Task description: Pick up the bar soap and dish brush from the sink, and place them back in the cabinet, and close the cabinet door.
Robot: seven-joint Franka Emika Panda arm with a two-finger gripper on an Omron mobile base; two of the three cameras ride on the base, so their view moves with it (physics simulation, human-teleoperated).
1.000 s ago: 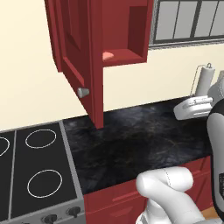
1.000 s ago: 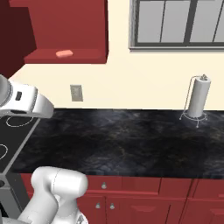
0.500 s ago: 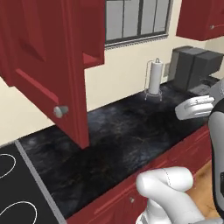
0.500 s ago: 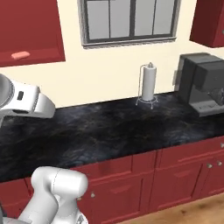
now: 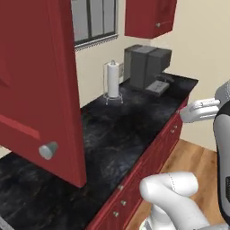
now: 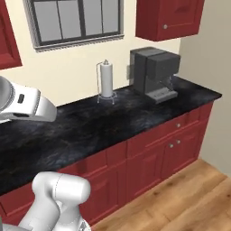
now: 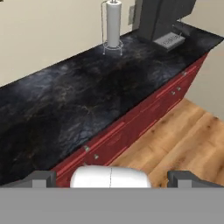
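The cabinet door (image 5: pixel 40 85) is a tall dark red panel with a small grey knob (image 5: pixel 47 150). It stands open at the left, swung out over the black counter (image 5: pixel 121 130). A strip of the red cabinet (image 6: pixel 6 38) shows at the left edge of the right base view. The sink, the bar soap and the dish brush are out of view. In the hand view my gripper (image 7: pixel 111 179) is open, its dark fingertips (image 7: pixel 40 178) far apart with nothing between them. It looks down over the counter's front edge and the drawers.
A paper towel holder (image 6: pixel 106 80) and a dark coffee machine (image 6: pixel 153 72) stand at the back of the counter. A closed red wall cabinet (image 6: pixel 169 18) hangs above. Red drawers and doors (image 6: pixel 171 144) run below, then wooden floor (image 6: pixel 180 198). The counter ends at the right wall.
The whole picture has swung right with the base: the stove has left the view, and the coffee machine and the counter's right end have come in. The gripper stays open.
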